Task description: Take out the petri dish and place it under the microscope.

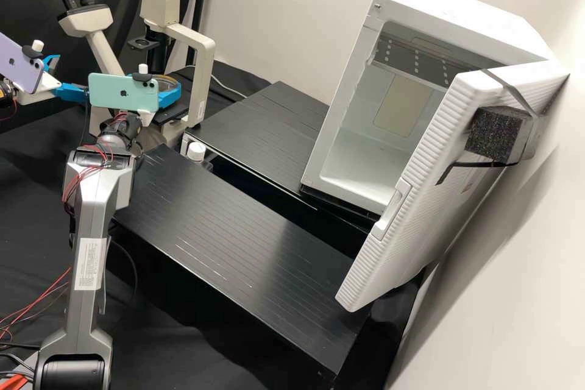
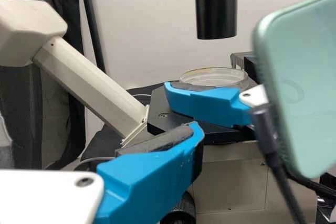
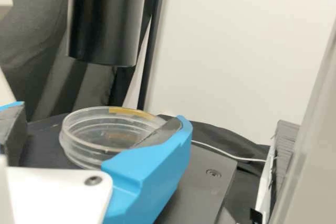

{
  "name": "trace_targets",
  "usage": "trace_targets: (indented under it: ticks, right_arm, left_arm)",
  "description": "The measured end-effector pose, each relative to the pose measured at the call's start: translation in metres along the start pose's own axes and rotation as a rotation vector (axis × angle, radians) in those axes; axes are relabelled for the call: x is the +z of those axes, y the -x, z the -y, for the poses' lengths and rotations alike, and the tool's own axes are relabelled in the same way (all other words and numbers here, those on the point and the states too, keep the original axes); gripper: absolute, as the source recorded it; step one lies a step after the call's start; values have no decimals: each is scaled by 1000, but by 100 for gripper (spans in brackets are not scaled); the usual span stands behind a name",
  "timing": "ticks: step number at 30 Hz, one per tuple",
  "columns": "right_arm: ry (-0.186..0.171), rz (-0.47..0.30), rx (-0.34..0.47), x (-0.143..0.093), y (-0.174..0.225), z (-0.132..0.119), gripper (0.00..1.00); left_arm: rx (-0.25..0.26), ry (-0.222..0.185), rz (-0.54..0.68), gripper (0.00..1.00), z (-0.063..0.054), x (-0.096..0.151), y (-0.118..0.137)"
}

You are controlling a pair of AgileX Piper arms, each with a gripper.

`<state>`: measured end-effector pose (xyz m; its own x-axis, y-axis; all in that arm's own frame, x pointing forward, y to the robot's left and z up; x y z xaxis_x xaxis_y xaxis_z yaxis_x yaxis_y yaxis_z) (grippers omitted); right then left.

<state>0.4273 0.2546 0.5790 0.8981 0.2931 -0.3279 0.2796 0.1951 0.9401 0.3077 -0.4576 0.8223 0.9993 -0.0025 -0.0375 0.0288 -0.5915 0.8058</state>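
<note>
I see the petri dish (image 3: pixel 86 148) on the microscope's stage (image 3: pixel 202 182), below the black tube (image 3: pixel 105 19), with the right gripper (image 1: pixel 163 81) spread around it. The left gripper (image 1: pixel 72 77), also spread, hangs near the slanted eyepiece column (image 2: pixel 92 85); farther off, black platforms (image 1: pixel 225 231) lead toward a white cabinet (image 1: pixel 457 3), its door (image 1: pixel 426 152) open
</note>
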Motion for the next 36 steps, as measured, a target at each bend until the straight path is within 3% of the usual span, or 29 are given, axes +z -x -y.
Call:
trace_targets:
  ticks: [4, 9, 15, 19, 25, 29, 36]
  right_arm:
    - [-2, -11, -25, 0, 14, -3, 100]
    - [26, -19, -23, 0, 43, -13, 100]
    - [46, -30, 29, 4, 85, -29, 100]
    - [33, -46, 61, 8, 117, -39, 100]
    - [3, -96, 173, 15, 168, -60, 100]
    - [17, -135, 270, 21, 208, -70, 100]
    - [27, -161, 253, 26, 264, -75, 100]
  left_arm:
    - [0, 0, 0, 100, 0, 0, 0]
    - [0, 0, 0, 100, 0, 0, 0]
    - [0, 0, 0, 100, 0, 0, 0]
    - [0, 0, 0, 100, 0, 0, 0]
    - [0, 0, 0, 100, 0, 0, 0]
    - [0, 0, 0, 100, 0, 0, 0]
    - [0, 0, 0, 100, 0, 0, 0]
